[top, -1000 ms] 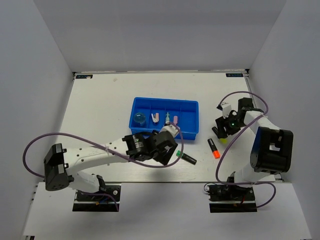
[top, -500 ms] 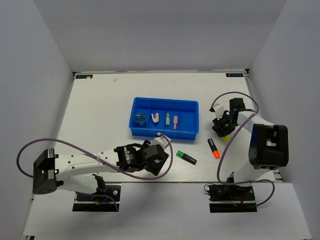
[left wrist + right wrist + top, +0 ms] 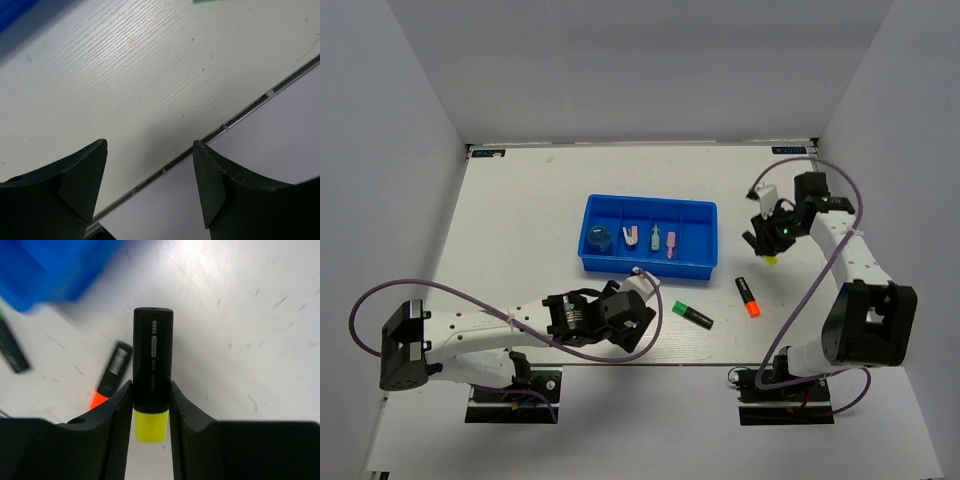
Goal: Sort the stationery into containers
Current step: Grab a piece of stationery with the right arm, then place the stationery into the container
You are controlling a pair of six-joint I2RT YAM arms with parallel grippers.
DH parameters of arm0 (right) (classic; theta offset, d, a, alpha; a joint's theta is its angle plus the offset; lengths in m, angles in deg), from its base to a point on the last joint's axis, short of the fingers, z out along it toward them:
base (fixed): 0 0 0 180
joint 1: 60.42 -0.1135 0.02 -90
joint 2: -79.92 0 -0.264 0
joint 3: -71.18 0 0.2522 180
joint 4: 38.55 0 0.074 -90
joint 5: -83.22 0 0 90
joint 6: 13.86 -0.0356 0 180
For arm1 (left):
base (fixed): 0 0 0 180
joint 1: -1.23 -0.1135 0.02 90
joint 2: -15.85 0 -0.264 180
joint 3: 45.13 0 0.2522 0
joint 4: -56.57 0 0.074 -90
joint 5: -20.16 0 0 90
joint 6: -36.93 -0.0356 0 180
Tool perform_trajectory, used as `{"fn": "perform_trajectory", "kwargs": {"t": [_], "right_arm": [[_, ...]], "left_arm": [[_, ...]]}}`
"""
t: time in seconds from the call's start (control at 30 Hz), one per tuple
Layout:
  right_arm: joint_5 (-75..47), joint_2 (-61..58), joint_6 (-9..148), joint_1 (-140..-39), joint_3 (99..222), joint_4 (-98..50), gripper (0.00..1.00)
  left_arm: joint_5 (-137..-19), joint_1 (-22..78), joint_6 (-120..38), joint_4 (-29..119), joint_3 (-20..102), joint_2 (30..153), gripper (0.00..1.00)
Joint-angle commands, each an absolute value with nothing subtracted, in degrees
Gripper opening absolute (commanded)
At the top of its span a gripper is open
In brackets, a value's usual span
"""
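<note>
My right gripper (image 3: 766,243) (image 3: 150,407) is shut on a black highlighter with a yellow end (image 3: 152,371) (image 3: 769,256), holding it above the table to the right of the blue tray (image 3: 697,243) (image 3: 45,270). The tray's compartments hold a round blue item (image 3: 598,238), a white and pink piece (image 3: 631,236), a pale piece (image 3: 655,237) and a pink capsule piece (image 3: 671,241). A green-ended highlighter (image 3: 692,315) (image 3: 12,351) and an orange-ended one (image 3: 748,296) (image 3: 109,377) lie on the table in front of the tray. Near the front edge my left gripper (image 3: 642,318) (image 3: 150,175) stands open and empty.
The table's near edge (image 3: 240,112) runs just under the left fingers. White walls close in the back and both sides. Purple cables loop beside each arm.
The right gripper has shut on the yellow-ended highlighter and moved back and up with it. The left arm has drawn back from the tray toward the near edge.
</note>
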State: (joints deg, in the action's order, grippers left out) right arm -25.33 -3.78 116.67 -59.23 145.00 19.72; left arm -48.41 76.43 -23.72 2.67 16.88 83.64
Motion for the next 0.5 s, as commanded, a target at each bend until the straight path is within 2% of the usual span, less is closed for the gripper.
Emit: {"fn": "perform_trajectory", "kwargs": {"t": [0.0, 0.07, 0.23, 0.33, 0.47], "right_arm": [[-39.8, -0.84, 110.37, -60.33, 154.88, 28.82, 0.0], [-43.15, -3.81, 103.52, -63.14, 159.02, 26.74, 0.0], [-41.34, -9.1, 77.06, -71.31, 158.95, 14.43, 0.0], [-36.86, -11.83, 69.03, -75.71, 160.18, 9.5, 0.0], [-21.51, -12.72, 63.49, -80.01, 160.8, 6.78, 0.0]], "left_arm": [[-48.92, 76.91, -26.08, 4.67, 16.71, 82.91, 0.8], [-50.06, 76.82, -27.66, 5.63, 17.32, 84.05, 0.78], [-51.91, 76.91, -28.38, 5.11, 19.52, 86.78, 0.77], [-51.65, 76.91, -27.41, 4.05, 19.87, 87.22, 0.77], [-50.6, 77.0, -26.61, 4.22, 19.35, 85.56, 0.77]]}}
